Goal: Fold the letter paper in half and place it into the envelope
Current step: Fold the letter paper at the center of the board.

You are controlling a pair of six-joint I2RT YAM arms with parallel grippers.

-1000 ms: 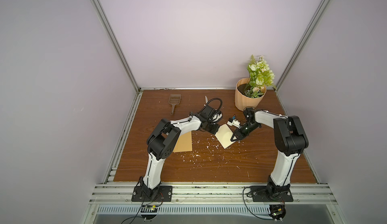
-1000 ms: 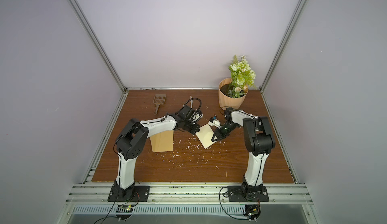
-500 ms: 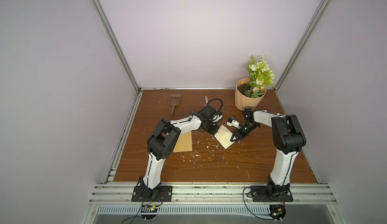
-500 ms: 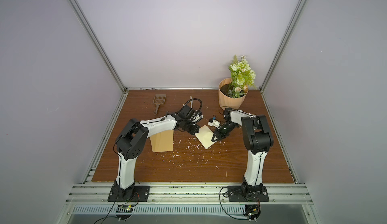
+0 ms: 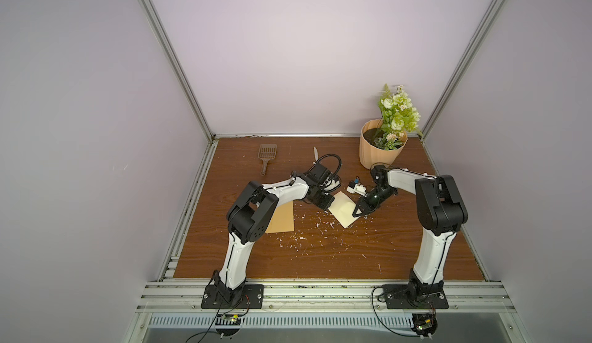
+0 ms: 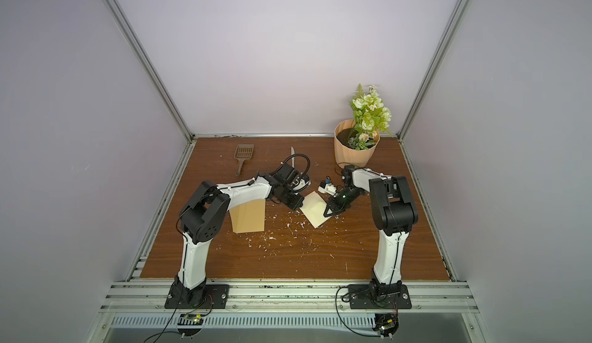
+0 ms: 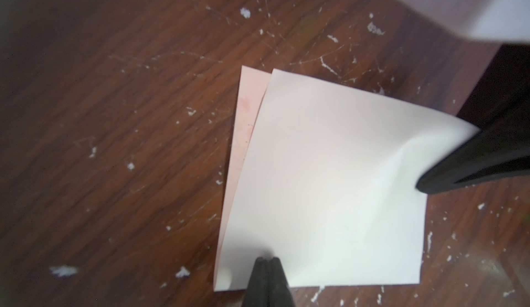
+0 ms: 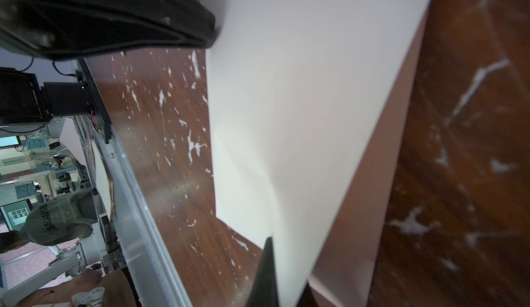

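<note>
The right gripper (image 7: 424, 186) is clamped on one edge of the letter paper (image 7: 329, 190) and holds that corner raised. The left gripper (image 7: 267, 261) is clenched too, its tips down on the opposite edge; whether it pins or pinches is unclear. The doubled sheet spans between them, upper leaf skewed. The envelope (image 5: 283, 221) lies well to the left of the left jaws, beside that arm's elbow, so the left arm is nearer.
</note>
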